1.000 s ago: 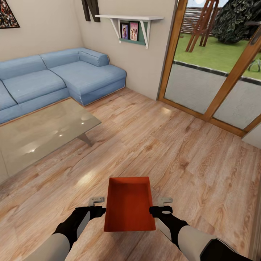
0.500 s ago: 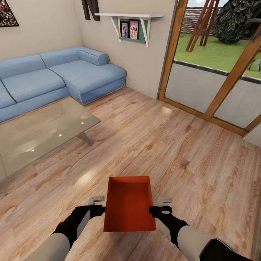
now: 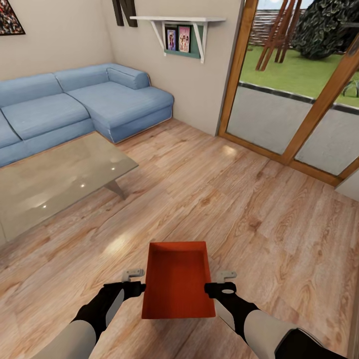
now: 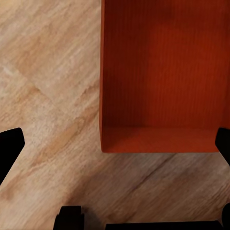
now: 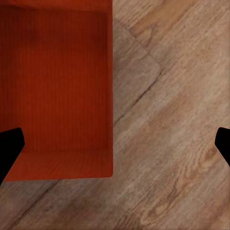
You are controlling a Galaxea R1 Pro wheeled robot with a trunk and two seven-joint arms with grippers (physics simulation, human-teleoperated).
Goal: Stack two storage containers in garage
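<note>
One orange-red storage container [image 3: 177, 286] stands on the wood-plank floor of the living room, straight in front of me, with its open top up. My left gripper [image 3: 133, 283] is over its left long side and my right gripper [image 3: 224, 282] over its right long side. Both stand open with their fingers spread wide. In the left wrist view the storage container [image 4: 163, 76] reaches in between the black fingertips [image 4: 9, 143]. In the right wrist view the storage container [image 5: 57, 91] casts a shadow on the planks beside it.
A glass coffee table [image 3: 55, 179] stands at the left, with a blue corner sofa [image 3: 85, 107] behind it. Wood-framed glass doors [image 3: 294, 99] fill the right back wall, and a white shelf [image 3: 179, 22] hangs beside them. Open plank floor [image 3: 224, 199] lies ahead.
The whole view has shifted very slightly, so the camera moved. The container stays below the two grippers as before.
</note>
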